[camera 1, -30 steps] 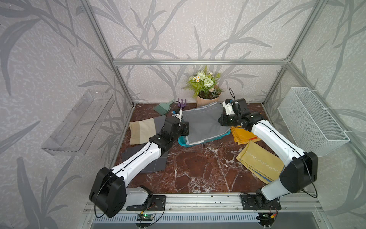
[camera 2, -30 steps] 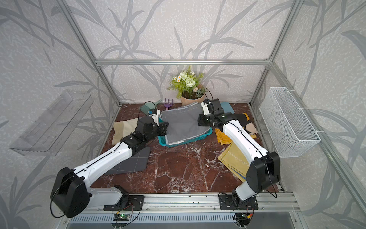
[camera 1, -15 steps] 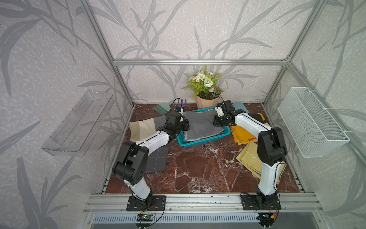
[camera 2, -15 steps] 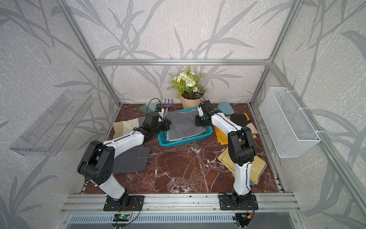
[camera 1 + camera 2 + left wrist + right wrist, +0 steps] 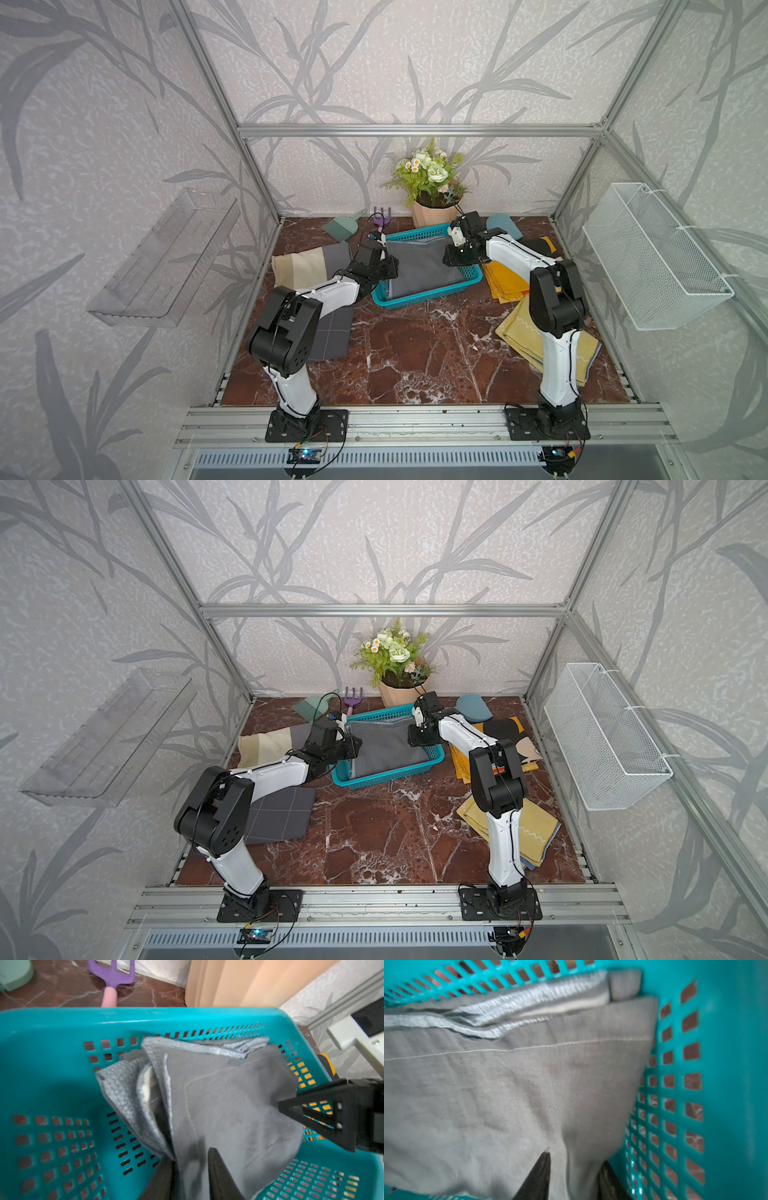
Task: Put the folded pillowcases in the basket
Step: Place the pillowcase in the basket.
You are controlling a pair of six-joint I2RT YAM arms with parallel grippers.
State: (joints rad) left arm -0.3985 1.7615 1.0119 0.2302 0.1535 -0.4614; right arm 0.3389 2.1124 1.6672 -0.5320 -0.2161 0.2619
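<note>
We found the folded pillowcase [image 5: 419, 266] lying in the basket [image 5: 419, 297]; the left gripper [image 5: 189, 1157] and right gripper [image 5: 576, 1158] stood spread astride its edges.

1. In both top views you see pale walls [image 5: 415, 62] papered with grey leaf shapes on every side.
2. An aluminium frame [image 5: 415, 130] crosses the upper middle of the frame and runs down the corners.
3. The floor is a red-brown marble slab [image 5: 374, 833] with white veins, at lower centre.
4. A clear plastic shelf [image 5: 166, 257] hangs at the left, and a white wire-mesh basket [image 5: 656, 257] at the right.
5. A potted flower bunch [image 5: 430, 187] stands at centre, against the back wall.
6. The light is soft and even.
</note>
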